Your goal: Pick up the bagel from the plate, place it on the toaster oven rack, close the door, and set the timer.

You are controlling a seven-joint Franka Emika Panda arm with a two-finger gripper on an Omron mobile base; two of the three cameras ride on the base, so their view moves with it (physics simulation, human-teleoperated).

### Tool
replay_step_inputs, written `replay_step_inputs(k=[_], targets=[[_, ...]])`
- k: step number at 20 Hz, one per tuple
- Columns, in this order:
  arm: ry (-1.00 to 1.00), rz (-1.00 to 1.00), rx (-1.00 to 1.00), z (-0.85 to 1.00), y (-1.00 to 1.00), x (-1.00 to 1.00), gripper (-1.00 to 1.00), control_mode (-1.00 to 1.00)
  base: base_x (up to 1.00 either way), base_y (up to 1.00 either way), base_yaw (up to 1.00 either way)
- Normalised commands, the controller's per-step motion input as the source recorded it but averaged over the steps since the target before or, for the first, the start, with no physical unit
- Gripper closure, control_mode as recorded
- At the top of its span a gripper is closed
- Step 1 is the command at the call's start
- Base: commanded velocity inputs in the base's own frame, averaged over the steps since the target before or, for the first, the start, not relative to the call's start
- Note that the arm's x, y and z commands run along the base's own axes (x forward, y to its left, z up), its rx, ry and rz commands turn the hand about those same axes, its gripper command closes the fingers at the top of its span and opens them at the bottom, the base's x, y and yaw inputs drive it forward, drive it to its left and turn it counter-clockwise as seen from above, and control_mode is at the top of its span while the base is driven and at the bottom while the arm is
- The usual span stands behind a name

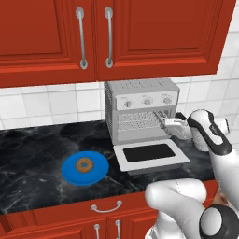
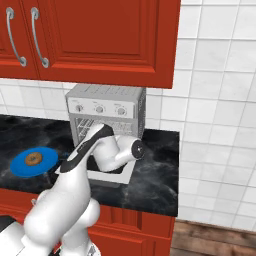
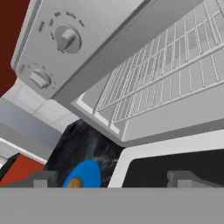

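We see the oven point(image 1: 142, 109) standing on the dark marble bench point(image 1: 37, 149) against the tiled wall, under red cupboards point(image 1: 107, 32). Its door point(image 1: 150, 155) hangs fully open, lying flat toward us with the dark glass facing up. Inside, the rack point(image 1: 140, 122) spans the opening, and in the hand view its silvery bars point(image 3: 175, 74) run across the upper right, bare.

The tool point(image 1: 164, 122) sits at the right side of the oven mouth, level with the rack, at the end of the white arm point(image 1: 212, 135) that reaches in from the right. Its fingers stand wide apart with nothing between them; in the hand view the two dark tips point(image 3: 43, 178) rise near the left and right of the bottom edge, over the open door point(image 3: 175, 166).

The bagel point(image 1: 84, 165) lies on the blue plate point(image 1: 74, 175), roughly at its middle. The plate rests on the bench to the left of the door, near it but apart from it. From the right base view the plate point(image 2: 20, 167) and bagel point(image 2: 33, 159) show at the far left, beyond the arm. In the hand view a slice of the plate point(image 3: 89, 170) and a bit of the bagel point(image 3: 75, 183) appear low between the tips, past the door's corner.

Three knobs point(image 1: 147, 101) line the panel above the oven mouth; two of them point(image 3: 66, 38) show close in the hand view.
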Motion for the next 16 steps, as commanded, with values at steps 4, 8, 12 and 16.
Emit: replay_step_inputs(k=[4, 8, 12, 16], targets=[[0.0, 0.0, 0.07, -0.21, 0.0, 0.37, -1.0, -1.0, 0.0, 0.0, 0.0], [0.0, 0.0, 0.04, -0.22, 0.02, 0.42, -1.0, -1.0, 0.0, 0.0, 0.0], [0.0, 0.0, 0.02, -0.22, 0.04, 0.44, -1.0, -1.0, 0.0, 0.0, 0.0], [0.0, 0.0, 0.01, -0.26, 0.0, 0.37, -1.0, -1.0, 0.0, 0.0, 0.0]])
